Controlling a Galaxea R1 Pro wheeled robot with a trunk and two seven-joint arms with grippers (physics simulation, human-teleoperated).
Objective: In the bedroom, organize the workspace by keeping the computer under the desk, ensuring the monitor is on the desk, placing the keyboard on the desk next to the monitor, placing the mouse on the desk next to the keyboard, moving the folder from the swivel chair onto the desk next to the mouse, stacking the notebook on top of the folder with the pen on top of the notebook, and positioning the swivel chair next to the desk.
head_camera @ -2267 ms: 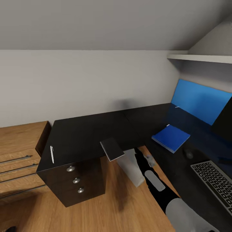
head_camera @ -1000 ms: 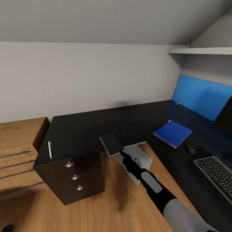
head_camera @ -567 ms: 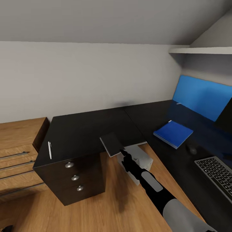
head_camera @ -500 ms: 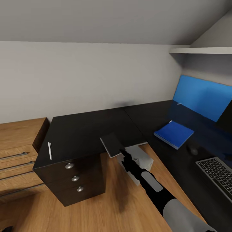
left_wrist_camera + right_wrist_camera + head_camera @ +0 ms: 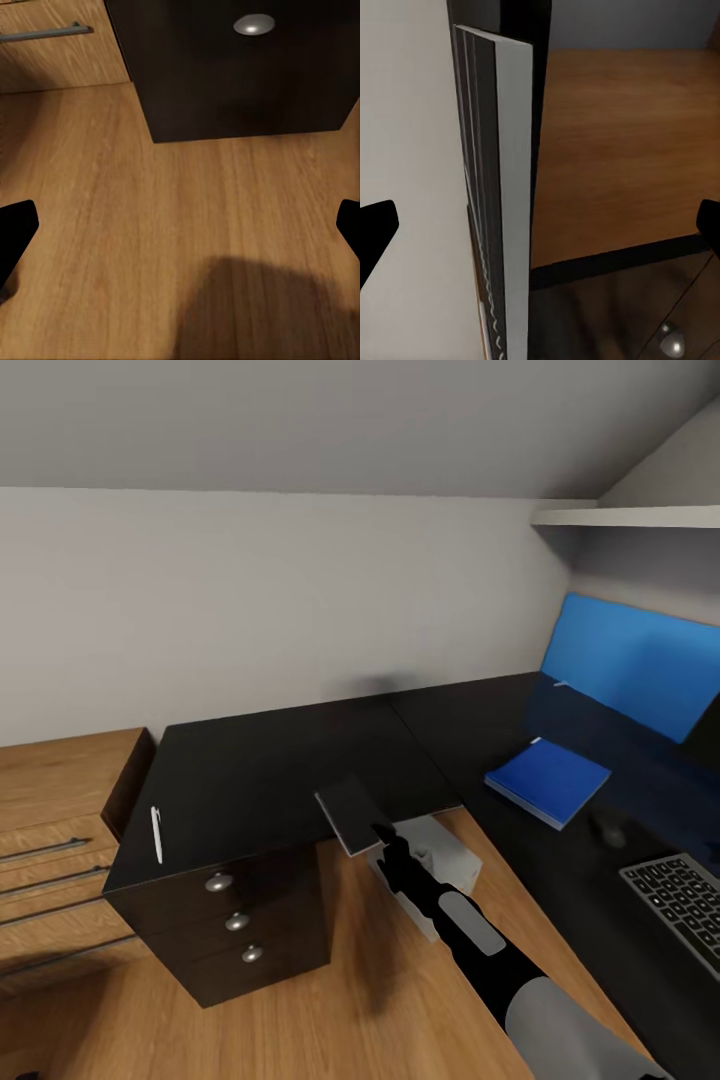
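Glossy black, the top of the L-shaped desk (image 5: 270, 760) ran from the three-drawer unit (image 5: 235, 920) round the corner toward the blue wall panel (image 5: 630, 660). The right gripper (image 5: 378, 832) was open around the near edge of the dark notebook (image 5: 350, 812), tilted, at the desk's front edge above the light grey computer (image 5: 432, 865) on the plank floor (image 5: 300, 1020); in the right wrist view the notebook (image 5: 499, 195) stood edge-on between the fingertips. The white pen (image 5: 156, 834) lay near the desk's left edge, well apart from the notebook. The blue folder (image 5: 548, 780) lay flat on the right wing, with the mouse (image 5: 606, 828) just to the right of it and the keyboard (image 5: 680, 900) nearer. The left gripper (image 5: 180, 232) hung spread wide above the floor.
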